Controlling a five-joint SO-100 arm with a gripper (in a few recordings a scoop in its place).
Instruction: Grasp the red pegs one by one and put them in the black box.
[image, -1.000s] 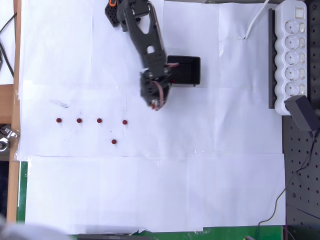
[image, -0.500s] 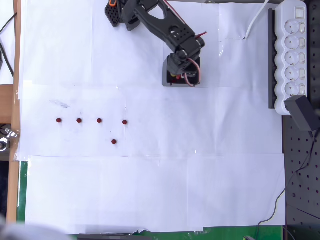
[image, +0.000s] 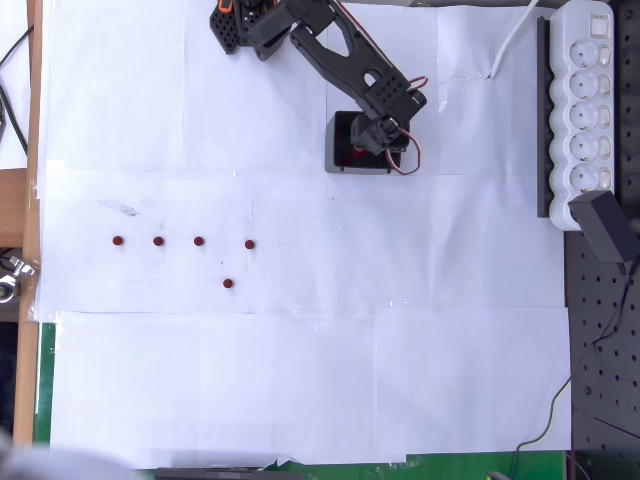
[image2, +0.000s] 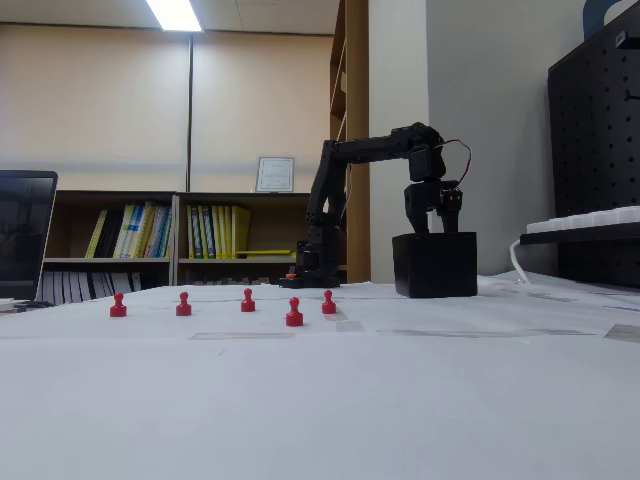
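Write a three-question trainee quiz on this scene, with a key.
1. How many red pegs stand on the white paper in the overhead view?
2. True or false: the gripper hangs over the black box.
3. In the overhead view, the white power strip lies at which edge: A left, B right, C bottom?

Key: 1. Five. 2. True. 3. B.

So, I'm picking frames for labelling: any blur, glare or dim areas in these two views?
Overhead view: evenly lit, red pegs crisp on white paper, black box interior dark under the gripper. Fixed view: backlit by a ceiling light, arm nearly silhouetted, near tabletop soft.
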